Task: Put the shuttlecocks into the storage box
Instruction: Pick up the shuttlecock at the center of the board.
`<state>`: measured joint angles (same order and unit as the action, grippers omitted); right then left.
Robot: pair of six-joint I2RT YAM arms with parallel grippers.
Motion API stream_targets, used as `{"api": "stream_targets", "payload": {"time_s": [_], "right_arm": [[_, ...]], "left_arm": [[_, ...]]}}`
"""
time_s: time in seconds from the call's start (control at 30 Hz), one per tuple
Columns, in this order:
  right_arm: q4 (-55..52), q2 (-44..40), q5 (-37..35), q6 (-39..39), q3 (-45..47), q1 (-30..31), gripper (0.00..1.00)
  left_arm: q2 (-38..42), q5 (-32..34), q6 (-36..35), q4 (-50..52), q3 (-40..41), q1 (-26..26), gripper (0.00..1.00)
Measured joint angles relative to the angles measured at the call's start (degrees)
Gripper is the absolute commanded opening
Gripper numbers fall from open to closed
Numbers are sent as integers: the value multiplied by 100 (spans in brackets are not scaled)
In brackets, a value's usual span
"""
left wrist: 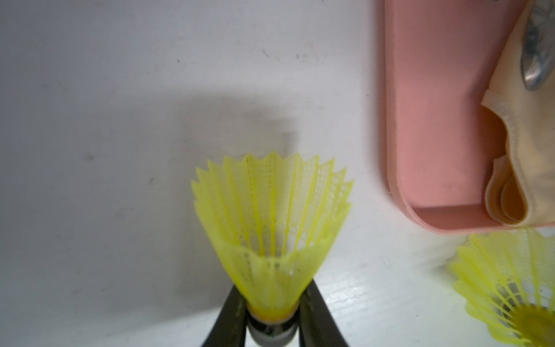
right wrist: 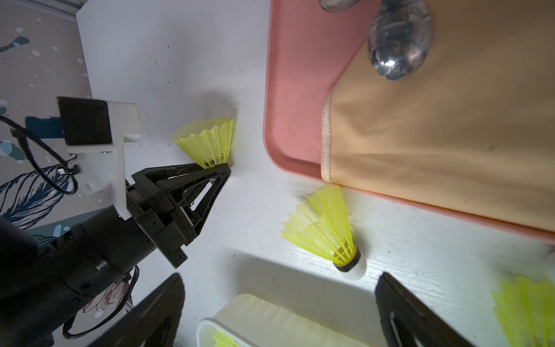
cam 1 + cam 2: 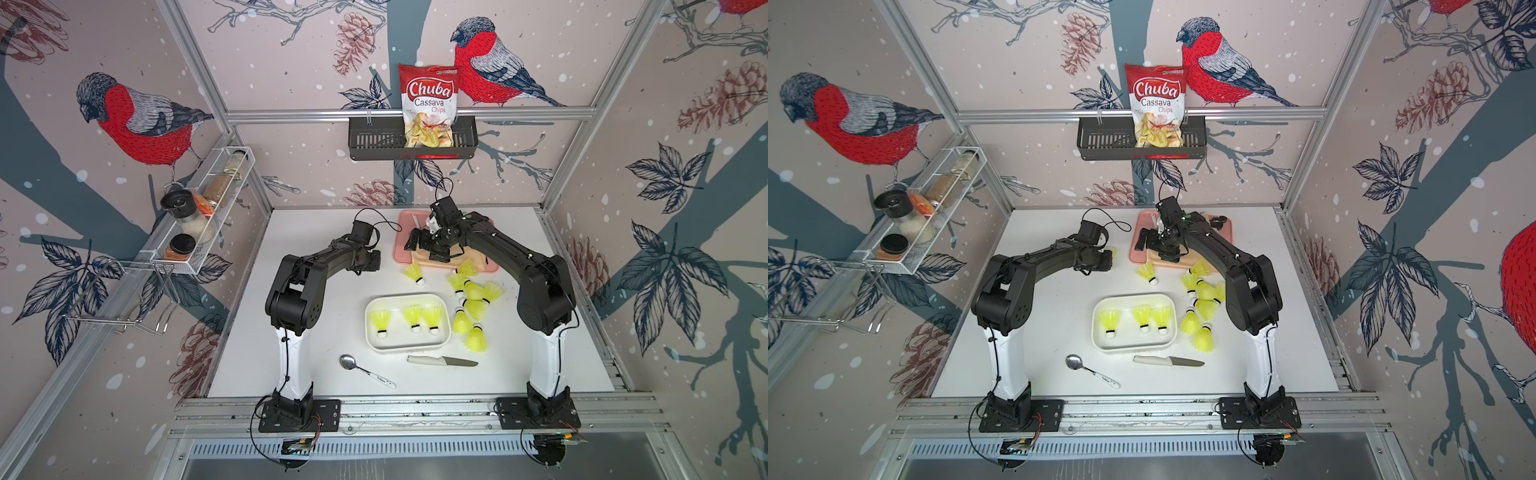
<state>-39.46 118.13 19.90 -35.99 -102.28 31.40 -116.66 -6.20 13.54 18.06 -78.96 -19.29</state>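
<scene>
My left gripper (image 1: 271,323) is shut on the black-banded base of a neon yellow shuttlecock (image 1: 271,216), low at the white table beside the pink tray. The right wrist view shows that grip side-on, left gripper (image 2: 223,174) at the shuttlecock (image 2: 210,144). The white storage box (image 3: 409,347) holds three shuttlecocks (image 3: 413,318). Another shuttlecock (image 3: 413,274) lies alone behind the box, and several more (image 3: 469,299) are piled at its right. My right gripper (image 2: 279,315) hangs open over the tray's front edge, holding nothing.
The pink tray (image 3: 401,249) at the back carries a beige cloth (image 2: 450,150) and a metal spoon (image 2: 399,45). A knife (image 3: 440,360) and a spoon (image 3: 365,370) lie in front of the box. A black basket (image 3: 374,143) with a chips bag hangs on the back wall.
</scene>
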Motion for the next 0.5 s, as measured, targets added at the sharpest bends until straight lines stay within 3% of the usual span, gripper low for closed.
{"api": "stream_targets", "payload": {"time_s": [0.5], "right_arm": [[-22, -295, -155, 24, 210, 201, 100]], "left_arm": [[1036, -125, 332, -13, 498, -190, 22]]}}
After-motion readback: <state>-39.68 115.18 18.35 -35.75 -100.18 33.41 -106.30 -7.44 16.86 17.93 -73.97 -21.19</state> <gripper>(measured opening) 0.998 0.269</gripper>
